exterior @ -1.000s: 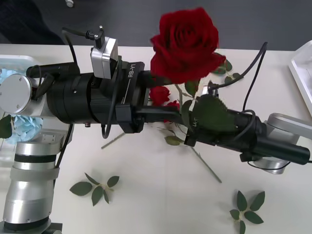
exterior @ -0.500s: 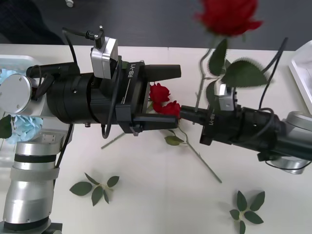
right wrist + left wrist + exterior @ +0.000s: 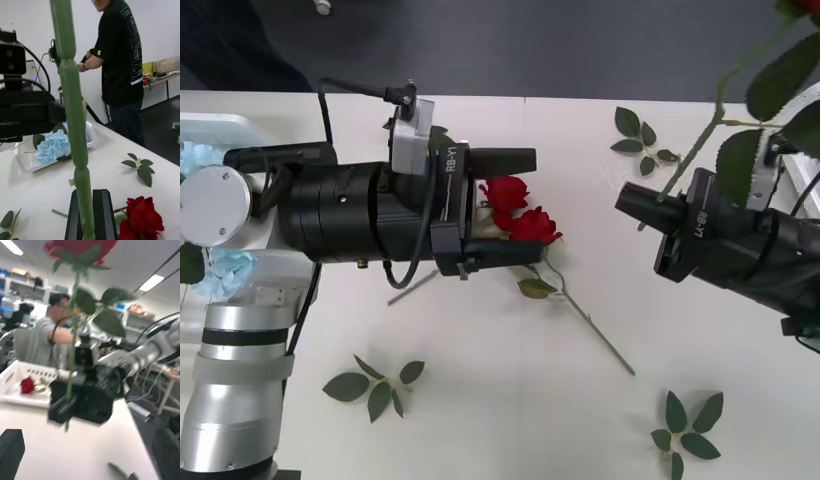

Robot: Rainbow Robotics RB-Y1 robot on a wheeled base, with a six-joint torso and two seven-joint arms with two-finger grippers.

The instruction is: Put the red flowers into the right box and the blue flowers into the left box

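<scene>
Right tool (image 3: 635,203) grips rose stem (image 3: 700,147) (leaf sprigs (image 3: 377,384) nearby).

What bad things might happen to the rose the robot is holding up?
The right gripper pinches only the thin stem of the rose, low down, so the tall flower might tip or slip out on the way to the right box. Its big leaves stick out and could catch on the box rim. The open left gripper hangs over two roses on the table and might bump them.
</scene>
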